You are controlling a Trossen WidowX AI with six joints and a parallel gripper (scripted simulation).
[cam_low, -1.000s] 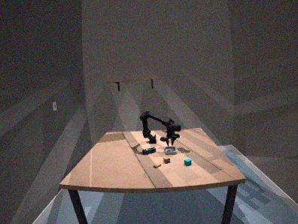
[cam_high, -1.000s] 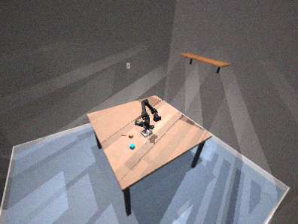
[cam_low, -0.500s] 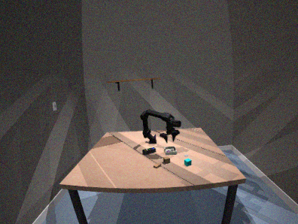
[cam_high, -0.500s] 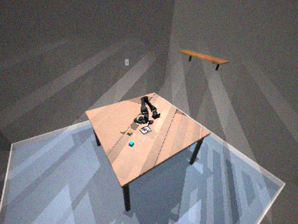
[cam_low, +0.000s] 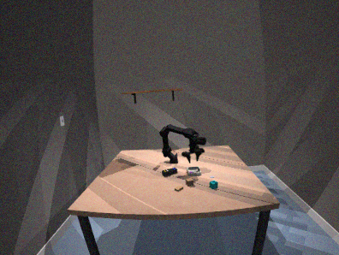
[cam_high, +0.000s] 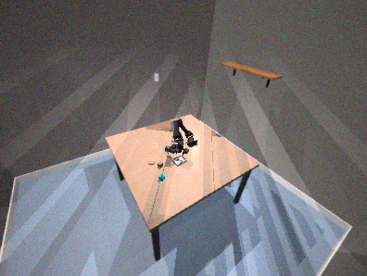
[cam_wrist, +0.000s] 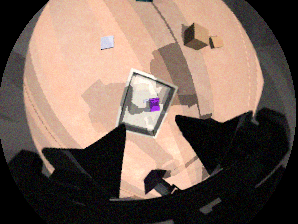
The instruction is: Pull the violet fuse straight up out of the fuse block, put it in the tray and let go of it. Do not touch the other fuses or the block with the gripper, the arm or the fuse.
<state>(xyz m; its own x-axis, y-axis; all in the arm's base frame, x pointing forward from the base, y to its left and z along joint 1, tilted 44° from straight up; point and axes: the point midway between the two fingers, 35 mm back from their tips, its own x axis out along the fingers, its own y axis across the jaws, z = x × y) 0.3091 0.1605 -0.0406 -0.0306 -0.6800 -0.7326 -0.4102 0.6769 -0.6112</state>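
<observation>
From where I stand, the claw [cam_high: 181,152] [cam_low: 193,161] [cam_wrist: 150,123] is open, its two dark fingers well apart with nothing gripped between them. It points down above the tray [cam_high: 186,160] [cam_low: 193,174] [cam_wrist: 124,100], near the middle of the surface [cam_high: 208,171] [cam_low: 128,197] [cam_wrist: 65,75]. The black arm [cam_high: 177,131] [cam_low: 180,129] arches over to reach there.

The violet fuse [cam_high: 178,159] [cam_wrist: 154,104] is inside the tray, right of its middle in the wrist view and clear of both fingers. That tray is pale-rimmed, and sits tilted round in the wrist frame, with its upper edge running down to the right.

Left of the tray in the exterior view is the dark fuse block [cam_low: 169,172], carrying small touches of yellow and blue; I can't make out its separate fuses from here. A brown cube [cam_high: 160,165] [cam_low: 189,182] [cam_wrist: 195,36] lies near the tray, with a small tan piece [cam_high: 151,163] [cam_low: 179,188] [cam_wrist: 215,42] near it. The teal cube [cam_high: 161,177] [cam_low: 213,185] is at lower right of centre in the exterior view. A flat pale square [cam_high: 178,173] [cam_low: 211,177] [cam_wrist: 107,42] lies at the upper left of the wrist view.
</observation>
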